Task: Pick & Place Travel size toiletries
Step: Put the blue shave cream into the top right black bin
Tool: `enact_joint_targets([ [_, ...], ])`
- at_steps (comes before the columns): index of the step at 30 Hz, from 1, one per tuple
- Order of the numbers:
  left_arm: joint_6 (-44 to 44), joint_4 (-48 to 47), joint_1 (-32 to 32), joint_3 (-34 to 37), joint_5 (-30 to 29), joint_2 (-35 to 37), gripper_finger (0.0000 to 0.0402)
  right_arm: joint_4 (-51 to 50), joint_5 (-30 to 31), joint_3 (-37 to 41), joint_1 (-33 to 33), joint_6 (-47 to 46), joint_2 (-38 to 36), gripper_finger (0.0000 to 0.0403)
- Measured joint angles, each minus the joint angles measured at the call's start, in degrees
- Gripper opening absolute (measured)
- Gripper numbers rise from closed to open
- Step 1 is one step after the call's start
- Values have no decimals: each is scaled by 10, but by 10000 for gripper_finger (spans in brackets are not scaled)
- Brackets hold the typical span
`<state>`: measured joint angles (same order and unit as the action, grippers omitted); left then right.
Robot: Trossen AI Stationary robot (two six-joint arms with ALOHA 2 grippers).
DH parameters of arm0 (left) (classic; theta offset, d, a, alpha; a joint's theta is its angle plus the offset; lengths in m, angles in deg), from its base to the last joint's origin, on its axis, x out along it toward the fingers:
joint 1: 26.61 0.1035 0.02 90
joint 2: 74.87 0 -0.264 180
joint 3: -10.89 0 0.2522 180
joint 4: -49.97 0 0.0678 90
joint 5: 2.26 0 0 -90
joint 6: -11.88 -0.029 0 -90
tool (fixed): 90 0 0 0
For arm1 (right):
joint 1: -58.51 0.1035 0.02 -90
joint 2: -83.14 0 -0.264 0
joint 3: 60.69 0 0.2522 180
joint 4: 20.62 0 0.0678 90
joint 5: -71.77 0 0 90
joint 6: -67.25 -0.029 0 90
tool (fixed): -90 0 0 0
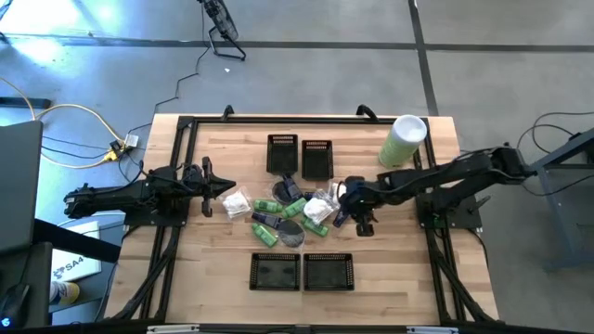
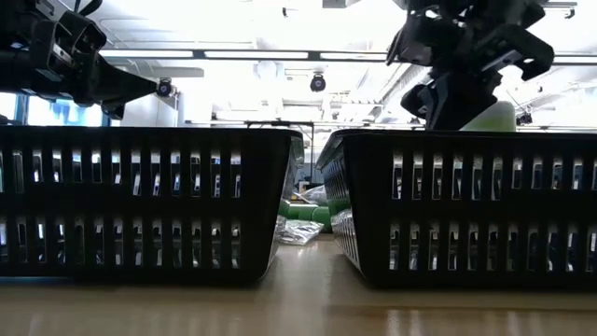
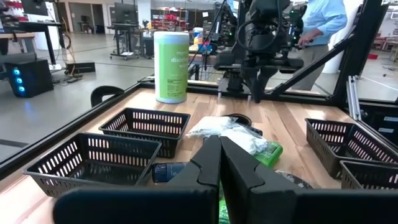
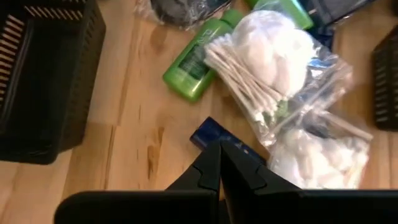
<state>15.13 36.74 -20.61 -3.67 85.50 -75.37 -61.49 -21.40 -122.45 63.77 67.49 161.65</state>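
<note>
The travel size toiletries (image 1: 290, 211) lie in a heap at the table's middle: green bottles (image 4: 193, 62), a clear bag of cotton swabs and cotton balls (image 4: 283, 74), a dark blue piece (image 4: 212, 133) and white packets (image 1: 238, 202). My right gripper (image 4: 219, 157) is shut and slants down over the heap's right edge (image 1: 342, 211), just above the dark blue piece. My left gripper (image 1: 230, 188) is shut and points level at the heap from the left (image 3: 219, 149).
Two black mesh baskets (image 1: 299, 156) stand beyond the heap and two (image 1: 303, 271) near the front edge. A tall pale-green cylinder with a white lid (image 1: 404, 139) stands at the far right. A person in a blue shirt (image 3: 323, 18) is beyond the table's right end.
</note>
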Motion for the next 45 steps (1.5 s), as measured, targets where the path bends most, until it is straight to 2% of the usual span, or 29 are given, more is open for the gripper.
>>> enact_joint_targets([
  [5, 0, 0, 0, 0, 1, 0, 0, 1, 48, -19, 0, 6, 31, 4],
  [8, 0, 0, 0, 0, 1, 0, 0, -2, 58, -20, 0, 29, 35, 20],
  [11, 0, 0, 0, 0, 1, 0, 0, -1, 57, -20, 0, 31, 35, 59],
  [16, 0, 0, 0, 0, 1, 0, 0, -1, 53, -20, 10, 60, 35, 154],
  [19, 0, 0, 0, 0, 1, 0, 0, 0, -2, -20, 12, 90, 35, 202],
  [22, -5, 0, 0, 0, 1, 0, 0, 10, -37, -13, 12, 118, 35, 227],
  [28, -5, 0, 0, 0, 1, 0, 0, 28, -49, -7, 11, 135, 37, 228],
  [34, -6, 0, 0, 0, 1, 0, 0, 47, -74, -7, 11, 137, 89, 227],
  [38, -5, 0, 0, 0, 0, 0, 0, 53, -49, -6, 11, 158, 130, 227],
  [45, -4, 0, 0, 0, 0, 0, 0, 64, -22, -7, 11, 183, 146, 226],
])
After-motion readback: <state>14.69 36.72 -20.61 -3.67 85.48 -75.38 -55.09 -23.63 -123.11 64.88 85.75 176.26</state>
